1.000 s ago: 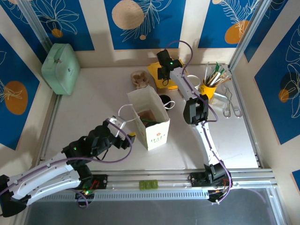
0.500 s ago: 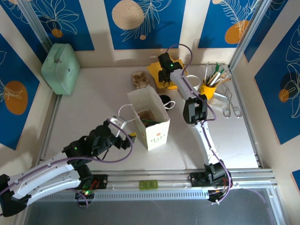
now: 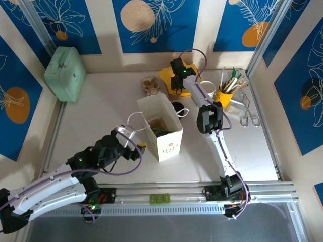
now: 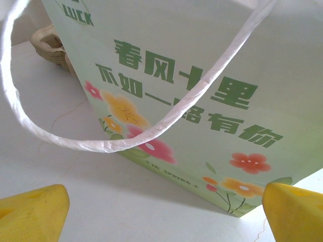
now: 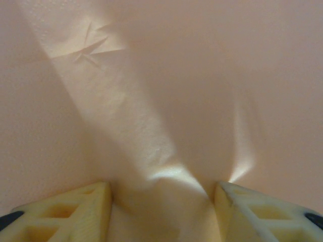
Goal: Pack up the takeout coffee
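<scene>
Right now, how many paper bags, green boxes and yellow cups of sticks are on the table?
paper bag: 1
green box: 1
yellow cup of sticks: 1
Total: 3

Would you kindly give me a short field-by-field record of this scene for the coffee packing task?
bag: upright, top open, middle of the workspace
coffee: black lid on, standing beside the bag, not yet packed
left gripper: open, facing the bag's printed side
right gripper: far side, above a yellow item; fingers apart, grip unclear
straw cup: far right, upright
</scene>
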Tool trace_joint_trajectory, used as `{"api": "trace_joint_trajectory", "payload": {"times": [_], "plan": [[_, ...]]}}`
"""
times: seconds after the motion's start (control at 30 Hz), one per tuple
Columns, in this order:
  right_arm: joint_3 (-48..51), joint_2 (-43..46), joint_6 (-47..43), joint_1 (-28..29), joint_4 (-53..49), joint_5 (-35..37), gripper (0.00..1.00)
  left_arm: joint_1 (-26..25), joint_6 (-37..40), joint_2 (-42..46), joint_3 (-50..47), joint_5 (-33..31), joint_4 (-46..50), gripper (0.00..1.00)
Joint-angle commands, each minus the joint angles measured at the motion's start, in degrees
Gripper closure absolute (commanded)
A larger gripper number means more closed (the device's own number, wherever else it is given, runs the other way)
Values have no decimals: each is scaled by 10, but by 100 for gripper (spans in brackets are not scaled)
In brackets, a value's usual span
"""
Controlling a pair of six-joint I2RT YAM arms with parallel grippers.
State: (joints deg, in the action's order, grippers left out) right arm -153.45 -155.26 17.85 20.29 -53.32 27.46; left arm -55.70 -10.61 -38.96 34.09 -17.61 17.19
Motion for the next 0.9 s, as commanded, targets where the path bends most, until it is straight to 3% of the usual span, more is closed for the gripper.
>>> {"api": "trace_joint_trajectory", "payload": {"times": [0.0,0.3,0.87], "plan": [[-11,-20,7,-5,-22,-28,50,-4,-5,11,3,4,-3,2],[-26,-14,11,-7,-27,-48,68,-4,-5,12,2,4,-2,2],[-30,66,16,-17,-9,-74,80,-4,-8,14,8,4,4,2]]}}
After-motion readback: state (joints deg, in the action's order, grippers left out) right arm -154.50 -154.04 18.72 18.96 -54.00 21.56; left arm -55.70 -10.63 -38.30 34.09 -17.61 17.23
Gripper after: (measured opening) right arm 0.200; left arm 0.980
